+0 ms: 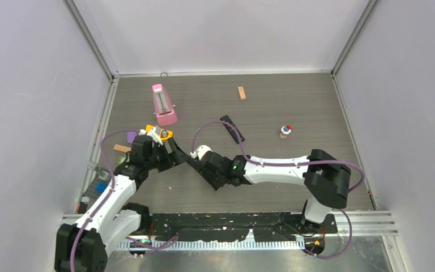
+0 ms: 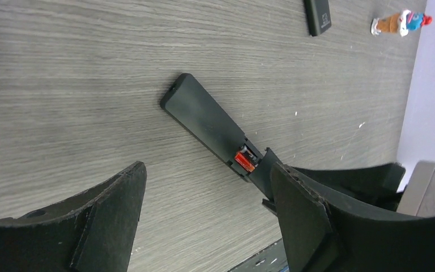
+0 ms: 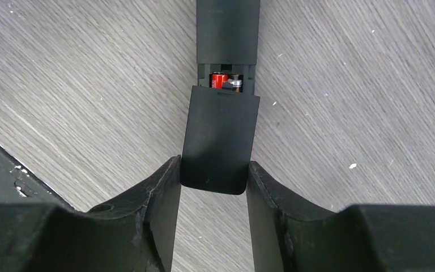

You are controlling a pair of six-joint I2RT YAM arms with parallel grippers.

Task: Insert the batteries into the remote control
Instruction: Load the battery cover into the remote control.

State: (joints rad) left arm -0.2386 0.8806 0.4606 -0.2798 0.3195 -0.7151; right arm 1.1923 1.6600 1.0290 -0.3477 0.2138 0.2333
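Note:
The black remote control (image 3: 227, 31) lies on the table with its battery bay open. One red-and-dark battery (image 3: 221, 81) sits in the bay and also shows in the left wrist view (image 2: 244, 160). My right gripper (image 3: 214, 170) is shut on the black battery cover (image 3: 220, 136), which is held tilted at the bay's edge. My left gripper (image 2: 208, 170) is open and empty, hovering just beside the remote (image 2: 204, 119). In the top view both grippers meet near the table's left middle: left (image 1: 173, 154), right (image 1: 199, 165). A second battery's silver end shows beside the red one.
A second black bar (image 1: 232, 129) lies behind the grippers. A small toy figure (image 1: 285, 131) stands to the right. A pink upright object (image 1: 163, 105), a wooden block (image 1: 241, 93), a yellow item (image 1: 161, 134) and a purple piece (image 1: 131, 136) lie toward the back and left.

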